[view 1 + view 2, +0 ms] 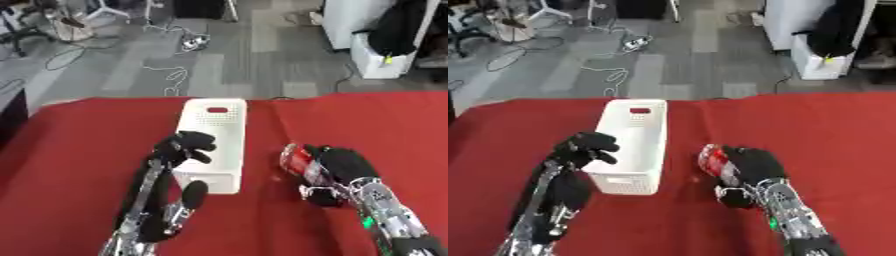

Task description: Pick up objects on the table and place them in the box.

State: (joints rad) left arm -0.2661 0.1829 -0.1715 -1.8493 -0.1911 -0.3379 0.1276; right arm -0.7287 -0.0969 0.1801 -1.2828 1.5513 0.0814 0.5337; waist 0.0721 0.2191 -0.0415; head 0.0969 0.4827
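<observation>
A white plastic box (214,142) with a perforated wall stands lengthwise in the middle of the red table (79,150). A red can (296,160) lies just right of the box, and my right hand (343,167) is curled round it from the right side. My left hand (185,145) hovers at the box's near left corner with its fingers bent and nothing in them. The inside of the box shows nothing that I can make out.
Beyond the table's far edge lies grey floor with loose cables (179,75) and a white cabinet (381,55) at the back right. Red cloth stretches wide on both sides of the box.
</observation>
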